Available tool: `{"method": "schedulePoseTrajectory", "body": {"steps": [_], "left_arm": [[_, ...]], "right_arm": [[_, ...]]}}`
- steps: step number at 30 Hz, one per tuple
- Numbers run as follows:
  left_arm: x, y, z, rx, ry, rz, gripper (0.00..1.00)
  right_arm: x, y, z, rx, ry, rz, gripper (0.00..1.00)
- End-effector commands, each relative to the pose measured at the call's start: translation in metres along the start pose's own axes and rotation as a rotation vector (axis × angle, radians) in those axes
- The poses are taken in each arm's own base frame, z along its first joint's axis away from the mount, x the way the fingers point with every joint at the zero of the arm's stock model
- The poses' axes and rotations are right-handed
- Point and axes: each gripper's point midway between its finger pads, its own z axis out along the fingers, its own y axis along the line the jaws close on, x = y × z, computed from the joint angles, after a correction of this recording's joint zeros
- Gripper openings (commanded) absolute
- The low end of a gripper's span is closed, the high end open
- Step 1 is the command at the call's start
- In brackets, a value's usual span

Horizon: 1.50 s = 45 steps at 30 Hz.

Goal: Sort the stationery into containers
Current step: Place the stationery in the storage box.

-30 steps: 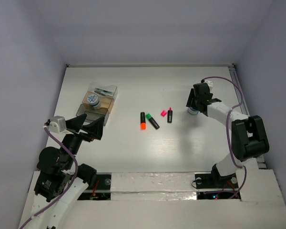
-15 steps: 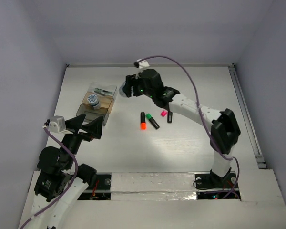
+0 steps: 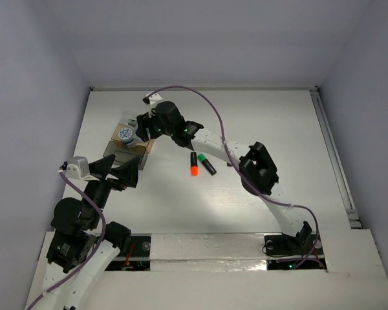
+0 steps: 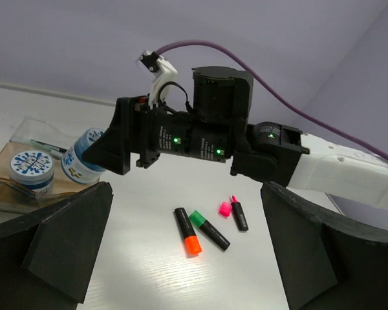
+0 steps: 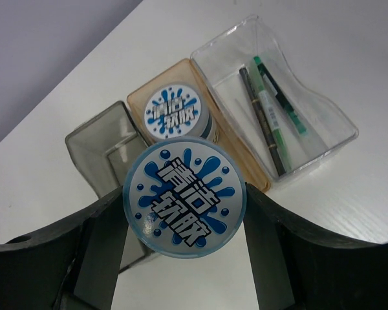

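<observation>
My right gripper (image 3: pixel 138 132) (image 5: pixel 184 216) is shut on a round blue-white jar (image 5: pixel 184 197) (image 4: pixel 77 161) and holds it above the containers (image 3: pixel 130 150). A second jar stands in the tan box (image 5: pixel 137 97). Three thin pens (image 5: pixel 268 110) lie in the clear box (image 5: pixel 326 126). A grey clear box (image 5: pixel 94 145) stands beside them. The orange marker (image 3: pixel 194 165) (image 4: pixel 187 231), the green marker (image 3: pixel 207 164) (image 4: pixel 209 229), the pink marker (image 4: pixel 239 213) and a tiny pink piece (image 4: pixel 225 208) lie mid-table. My left gripper (image 3: pixel 119 172) (image 4: pixel 186 194) is open and empty, near the containers.
My right arm (image 3: pixel 255 169) stretches across the table from the near right to the far left, above the markers, and covers the pink marker in the top view. Its purple cable (image 3: pixel 200 97) loops over the far side. Grey walls close the table.
My right arm has swung from the table's right side across to the far left with the jar in its jaws, and is now over the containers. My left arm has not moved.
</observation>
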Motion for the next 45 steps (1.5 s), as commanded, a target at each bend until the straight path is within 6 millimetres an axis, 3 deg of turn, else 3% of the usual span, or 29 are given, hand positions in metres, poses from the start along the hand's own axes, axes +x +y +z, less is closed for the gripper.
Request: {"method": "schedulePoseTrajectory", "body": {"steps": [1,2,9,21,27,38,43,45], "left_arm": [[-0.007,-0.005,0.002,0.019,-0.026,-0.002,0.99],[-0.008,-0.005,0.002,0.021,-0.027,-0.001,0.99],[-0.007,-0.006,0.002,0.028,-0.023,0.003,0.99],[-0.006,-0.007,0.003,0.033,-0.019,0.003,0.99],[-0.006,-0.007,0.003,0.033,-0.019,0.001,0.99],[-0.003,-0.008,0.005,0.037,-0.008,0.003,0.99],[-0.003,-0.007,0.006,0.031,-0.01,0.003,0.99],[-0.002,-0.006,0.006,0.028,-0.007,0.004,0.99]], "right_arm": [[-0.067,0.014,-0.004,-0.011,-0.157,-0.056,0.52],[-0.051,0.008,0.006,-0.001,-0.123,-0.058,0.52],[-0.032,-0.003,0.024,0.034,-0.087,-0.067,0.52],[-0.017,-0.013,0.024,0.068,-0.056,-0.095,0.53],[-0.006,-0.008,0.03,0.055,-0.037,-0.088,0.67],[-0.027,-0.001,0.025,0.043,-0.096,-0.048,0.83],[-0.025,-0.002,0.023,0.054,-0.092,-0.041,0.85],[-0.039,0.0,0.014,0.057,-0.131,-0.03,0.84]]}}
